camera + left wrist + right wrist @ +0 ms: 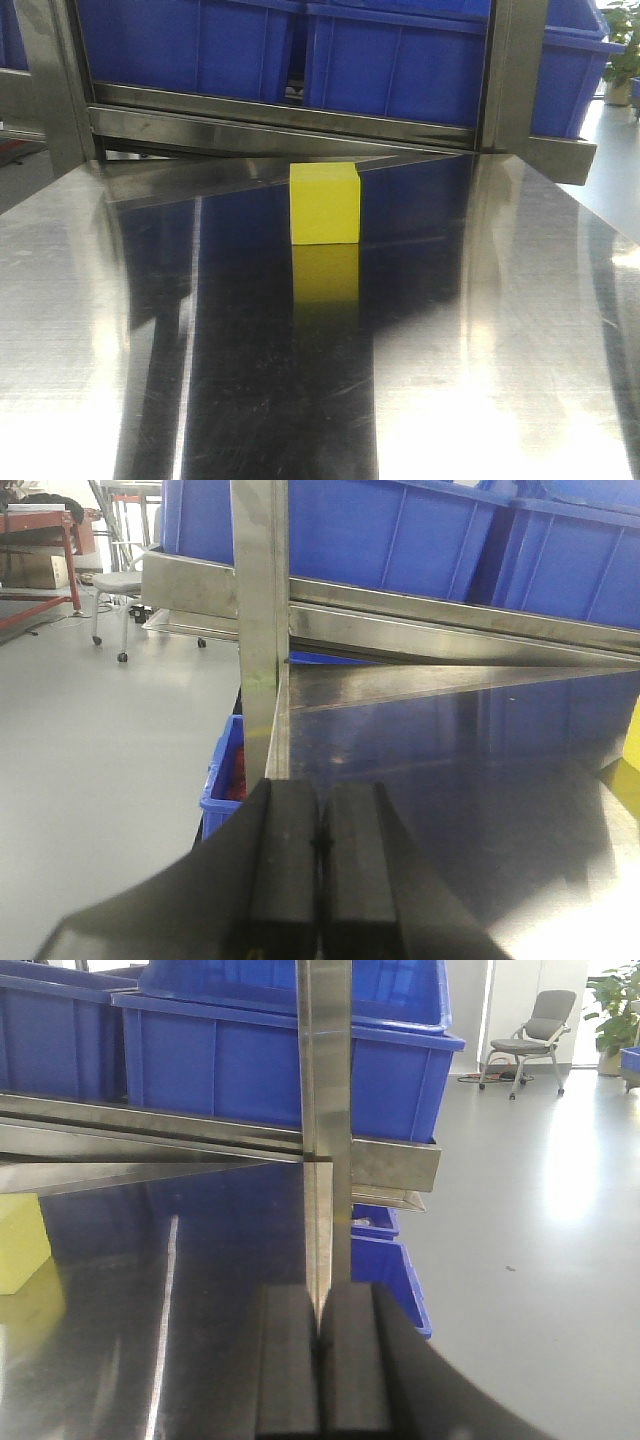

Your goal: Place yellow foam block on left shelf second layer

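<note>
The yellow foam block (pixel 325 203) stands alone on the shiny steel table (pixel 480 330), near its far edge, in front of the shelf. A slice of the block (pixel 20 1240) shows at the left edge of the right wrist view, and a sliver (pixel 634 742) at the right edge of the left wrist view. My left gripper (pixel 320 855) is shut with nothing in it, low over the table's left edge. Over the table's right edge, my right gripper (pixel 322 1350) is likewise shut and empty. Both are well short of the block. Neither gripper shows in the front view.
A steel shelf rail (pixel 300 120) carries blue bins (pixel 390 60) behind the block. Upright steel posts (pixel 262 620) (pixel 325 1110) stand at the table's corners. More blue bins (pixel 225 780) (pixel 385 1270) sit low beside the table. Grey floor and chairs (pixel 540 1025) lie beyond.
</note>
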`<state>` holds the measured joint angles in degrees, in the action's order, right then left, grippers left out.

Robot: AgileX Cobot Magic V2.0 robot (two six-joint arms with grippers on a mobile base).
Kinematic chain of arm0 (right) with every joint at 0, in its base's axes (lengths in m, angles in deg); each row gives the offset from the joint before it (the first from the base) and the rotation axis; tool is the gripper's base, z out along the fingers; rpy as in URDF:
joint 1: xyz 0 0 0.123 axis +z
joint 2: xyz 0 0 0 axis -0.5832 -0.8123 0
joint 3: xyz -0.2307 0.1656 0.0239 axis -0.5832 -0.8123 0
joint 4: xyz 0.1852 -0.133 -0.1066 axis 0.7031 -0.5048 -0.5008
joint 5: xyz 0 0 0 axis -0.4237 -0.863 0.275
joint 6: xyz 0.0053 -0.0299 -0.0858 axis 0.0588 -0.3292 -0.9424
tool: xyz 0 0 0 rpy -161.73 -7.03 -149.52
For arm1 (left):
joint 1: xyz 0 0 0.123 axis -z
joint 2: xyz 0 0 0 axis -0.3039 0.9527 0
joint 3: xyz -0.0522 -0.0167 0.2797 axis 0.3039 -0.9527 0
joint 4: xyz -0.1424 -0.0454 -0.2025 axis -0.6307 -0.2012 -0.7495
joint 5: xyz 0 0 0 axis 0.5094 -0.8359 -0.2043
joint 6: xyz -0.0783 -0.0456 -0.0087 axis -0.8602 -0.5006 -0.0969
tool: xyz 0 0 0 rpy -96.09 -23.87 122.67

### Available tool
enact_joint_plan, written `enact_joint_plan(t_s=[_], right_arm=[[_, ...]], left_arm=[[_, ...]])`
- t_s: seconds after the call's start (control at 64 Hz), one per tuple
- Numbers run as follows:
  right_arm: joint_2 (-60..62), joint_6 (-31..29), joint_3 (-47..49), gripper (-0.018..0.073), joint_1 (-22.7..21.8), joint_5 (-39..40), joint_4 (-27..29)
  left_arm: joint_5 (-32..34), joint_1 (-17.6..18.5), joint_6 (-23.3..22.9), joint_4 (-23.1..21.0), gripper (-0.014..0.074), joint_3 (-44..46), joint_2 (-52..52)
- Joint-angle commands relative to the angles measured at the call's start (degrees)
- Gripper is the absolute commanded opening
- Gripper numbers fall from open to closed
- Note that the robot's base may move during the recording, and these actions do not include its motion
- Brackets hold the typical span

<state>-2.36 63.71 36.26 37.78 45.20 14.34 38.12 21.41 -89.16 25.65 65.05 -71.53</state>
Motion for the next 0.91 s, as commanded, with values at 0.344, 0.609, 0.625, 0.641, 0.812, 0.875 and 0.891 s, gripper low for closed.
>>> enact_joint_plan(t_s=[0.344,0.609,0.625,0.641,0.812,0.875,0.891], right_arm=[[0.99,-0.43,1.30,0.0057,-0.10,4.77,0.00],[0.99,-0.43,1.36,0.0057,-0.10,7.87,0.00],[0.99,-0.43,1.36,0.0057,-0.10,7.87,0.00],[0.99,-0.43,1.36,0.0057,-0.10,7.96,0.00],[0.99,-0.43,1.30,0.0057,-0.10,8.37,0.00],[0.99,-0.43,1.52,0.0057,-0.10,9.01,0.00],[0.99,-0.43,1.83,0.0057,-0.10,9.08,0.00]], left_arm=[[4.91,-0.12,-0.22,-0.56,0.0136,-1.58,-0.86],[4.91,-0.12,-0.22,-0.56,0.0136,-1.58,-0.86],[4.91,-0.12,-0.22,-0.56,0.0136,-1.58,-0.86],[4.91,-0.12,-0.22,-0.56,0.0136,-1.58,-0.86],[4.91,-0.12,-0.22,-0.56,0.0136,-1.58,-0.86],[4.91,-0.12,-0.22,-0.56,0.0136,-1.58,-0.86],[4.91,-0.12,-0.22,-0.56,0.0136,-1.58,-0.86]])
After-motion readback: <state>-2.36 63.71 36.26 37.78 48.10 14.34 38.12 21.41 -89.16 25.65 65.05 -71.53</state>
